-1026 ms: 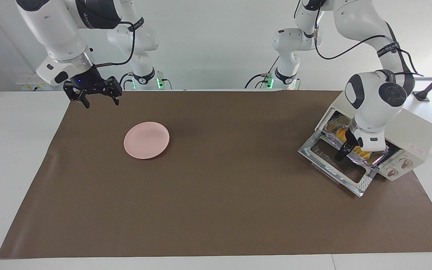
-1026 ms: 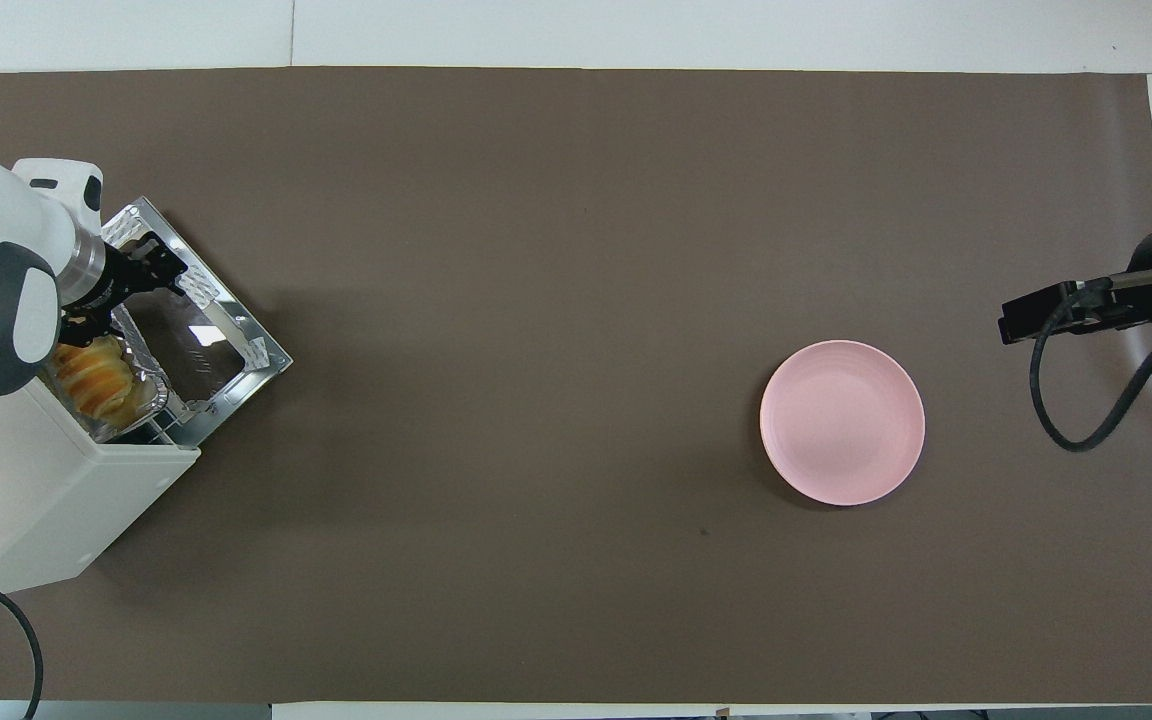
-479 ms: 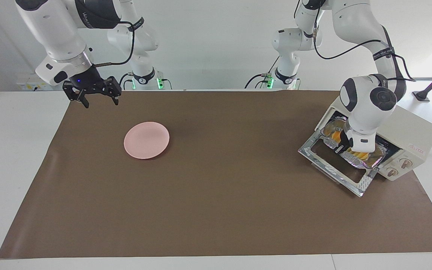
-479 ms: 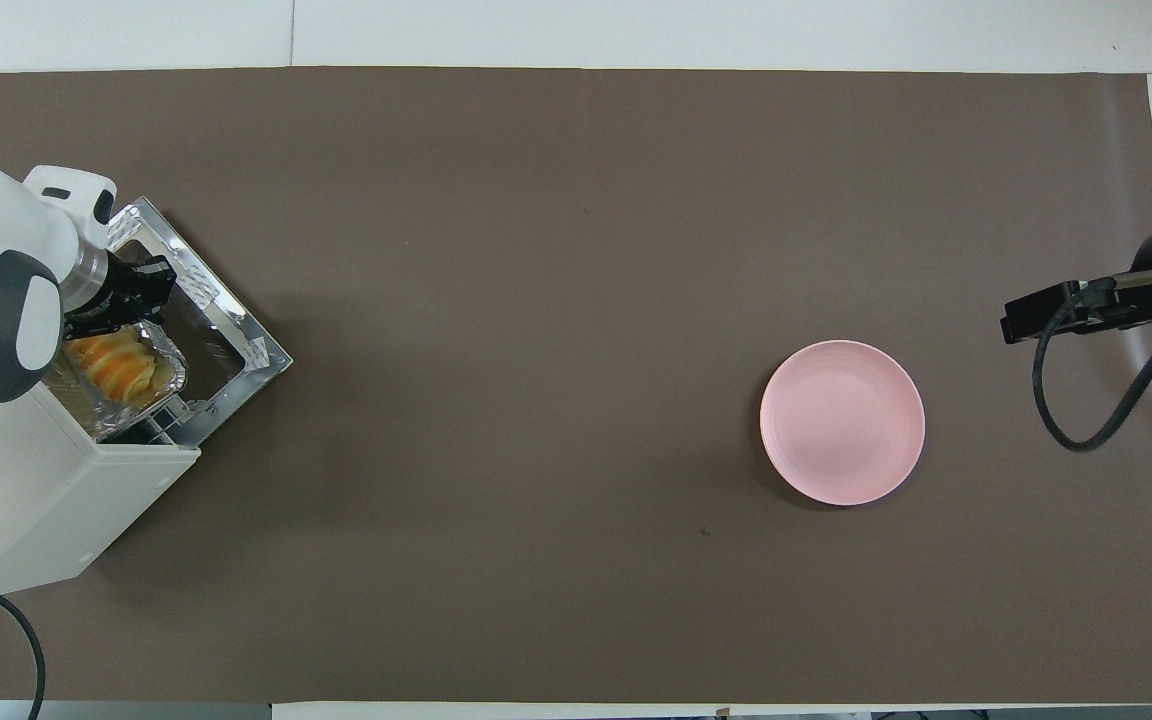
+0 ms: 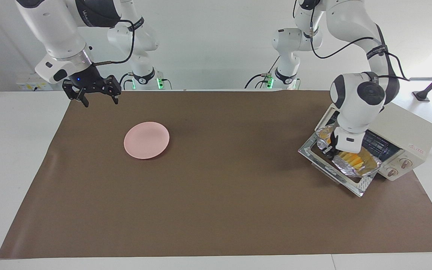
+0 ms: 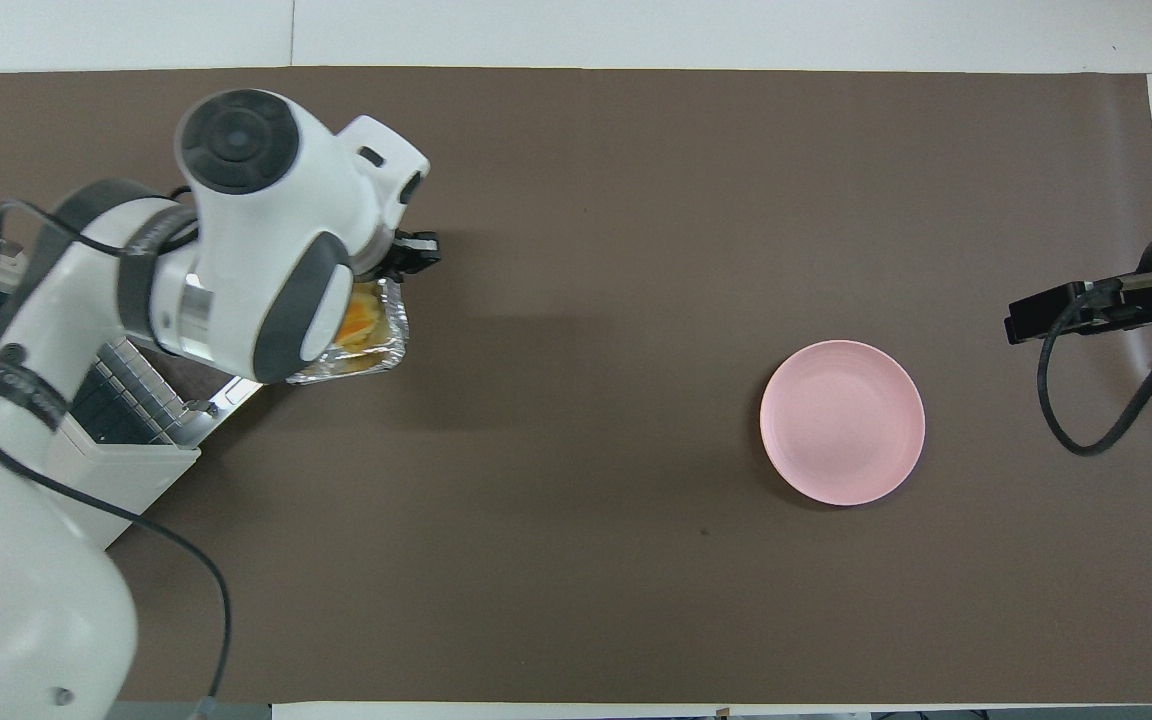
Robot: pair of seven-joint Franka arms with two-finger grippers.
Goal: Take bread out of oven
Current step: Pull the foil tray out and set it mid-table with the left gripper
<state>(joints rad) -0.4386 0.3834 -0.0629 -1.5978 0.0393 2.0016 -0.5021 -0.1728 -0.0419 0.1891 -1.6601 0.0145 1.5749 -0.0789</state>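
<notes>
Left pincer [image 5: 328, 150]: we see it past the oven's dropped door, closed on the rim of the foil tray at the end toward the robots.
Foil tray [image 5: 354, 165]: crinkled silver, out of the oven's mouth and past the open door; it hangs above the brown paper.
Bread [image 5: 354, 160]: we spot the yellow-orange loaf lying in the tray, so it sits outside the oven cavity, past the door, partly hidden under the left arm's wrist.
Oven [image 5: 407, 131]: cream-white box at the left arm's end of the table, set at an angle, its two round knobs facing away from the robots.
Oven door [image 5: 345, 180]: metal-framed glass, folded down flat in front of the oven.
Rack [image 5: 379, 144]: we catch dark wire bars inside the open mouth.
Right pincer [image 5: 98, 99]: we have it hanging with its fingers spread wide and nothing between them, over the middle of the paper's edge at the right arm's end; this arm waits.
Plate [image 5: 146, 140]: round, pink, bare, lying toward the right arm's end of the table, well apart from the oven.
Table [image 5: 13, 157]: white, with a brown paper sheet [image 5: 216, 210] covering most of it; the oven and plate both sit on the sheet.
</notes>
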